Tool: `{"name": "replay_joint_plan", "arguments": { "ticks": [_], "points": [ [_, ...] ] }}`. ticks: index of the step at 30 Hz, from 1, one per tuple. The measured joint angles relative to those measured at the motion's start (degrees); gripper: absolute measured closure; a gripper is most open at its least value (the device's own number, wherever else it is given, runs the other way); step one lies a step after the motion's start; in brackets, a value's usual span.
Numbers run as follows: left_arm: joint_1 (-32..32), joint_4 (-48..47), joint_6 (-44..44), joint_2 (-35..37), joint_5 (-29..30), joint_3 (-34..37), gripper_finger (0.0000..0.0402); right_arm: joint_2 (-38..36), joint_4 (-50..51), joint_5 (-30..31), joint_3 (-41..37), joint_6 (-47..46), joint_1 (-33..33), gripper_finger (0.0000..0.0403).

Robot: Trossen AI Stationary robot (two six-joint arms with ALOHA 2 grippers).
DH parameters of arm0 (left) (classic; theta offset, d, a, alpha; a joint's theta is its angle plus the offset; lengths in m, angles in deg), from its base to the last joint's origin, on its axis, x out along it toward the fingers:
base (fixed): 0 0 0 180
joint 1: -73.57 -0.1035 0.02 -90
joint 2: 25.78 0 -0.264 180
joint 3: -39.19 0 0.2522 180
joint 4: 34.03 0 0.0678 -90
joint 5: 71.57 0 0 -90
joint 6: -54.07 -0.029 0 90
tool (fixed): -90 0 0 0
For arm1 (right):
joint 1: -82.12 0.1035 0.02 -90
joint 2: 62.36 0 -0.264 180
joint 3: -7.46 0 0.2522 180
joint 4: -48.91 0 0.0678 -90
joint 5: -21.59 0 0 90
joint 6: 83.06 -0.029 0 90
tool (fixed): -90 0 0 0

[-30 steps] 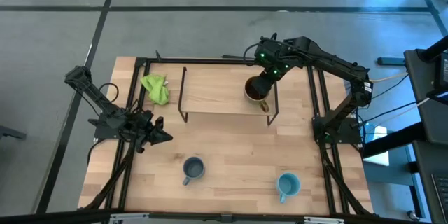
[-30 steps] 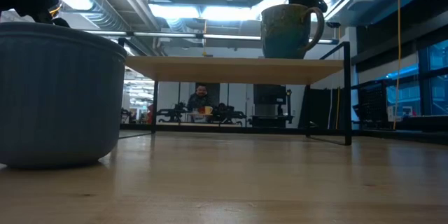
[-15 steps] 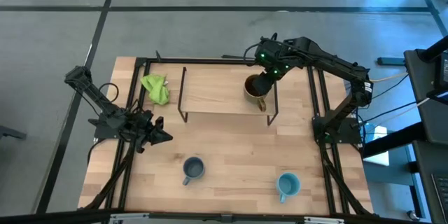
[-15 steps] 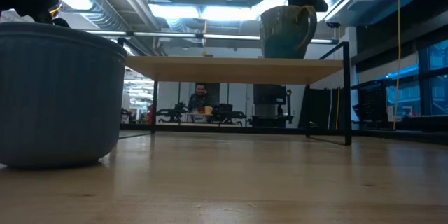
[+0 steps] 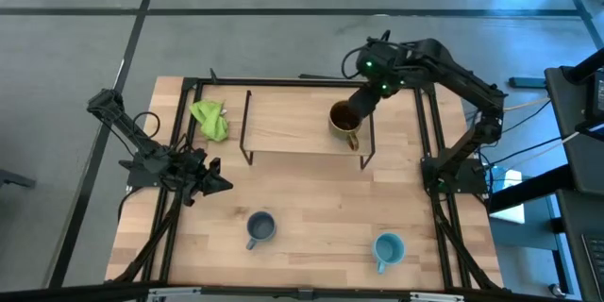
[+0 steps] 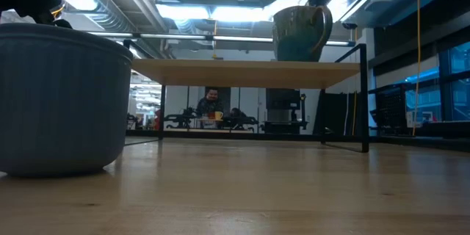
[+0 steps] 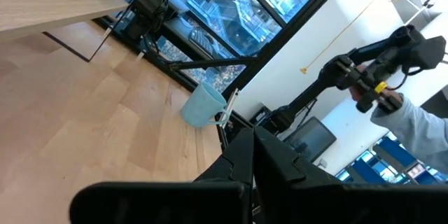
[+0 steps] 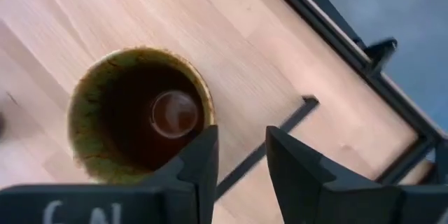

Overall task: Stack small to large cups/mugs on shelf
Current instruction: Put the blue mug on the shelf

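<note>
Brown-olive mug (image 5: 343,120) sits on shelf (image 5: 283,123); right gripper (image 8: 240,155) hangs spread, empty, above it. Likely rigid, glazed, breakable: you'd pinch the rim wall.

Left gripper (image 5: 217,185) pressed together, idle at the table's left.

Right gripper (image 5: 353,111) hangs in the upper right of the high view with fingers parted and holding nothing, while the left gripper (image 5: 223,185) sits shut at mid-left.

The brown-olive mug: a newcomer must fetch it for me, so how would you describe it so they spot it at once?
Find the low light-wood shelf on black wire legs at the table's far side. The brown-olive mug with a dark inside stands on its right end, just under the right gripper. Unlike the grey-blue mug and sky-blue mug on the tabletop, it alone is raised.
</note>
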Motion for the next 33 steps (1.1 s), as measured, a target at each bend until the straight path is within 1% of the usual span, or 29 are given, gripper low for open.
{"name": "replay_joint_plan", "arguments": {
  "ticks": [3,7,13,18,25,30,33],
  "points": [
    [0.0,0.0,-0.02,0.02,0.0,0.0,0.0396,-0.59,-0.17,-1.88,1.18,-2.9,3.92,0.0282],
    [0.0,0.0,-0.07,0.02,0.0,0.0,0.0394,-1.28,-0.21,-4.05,1.58,-7.32,12.14,0.0282],
    [0.02,0.0,-0.05,0.01,-1.65,0.0,0.04,-1.31,-0.34,-7.02,1.15,-17.91,25.24,0.0282],
    [0.02,0.0,0.0,0.0,-3.88,0.0,0.0393,-1.25,-0.15,-10.14,-2.85,-29.06,35.47,0.0282],
    [0.02,0.0,0.35,0.0,-10.34,0.0,0.0399,-1.25,-0.12,-17.24,-12.23,-44.32,48.38,0.0282],
    [0.02,0.0,0.33,0.02,-11.52,0.0,0.0397,-1.23,-0.04,-18.68,-17.83,-54.47,54.72,0.0282],
    [0.02,-0.01,0.33,0.01,-11.56,0.0,0.0391,-1.23,-0.18,-20.5,-20.07,-58.63,57.75,0.0282]
  ]
}}
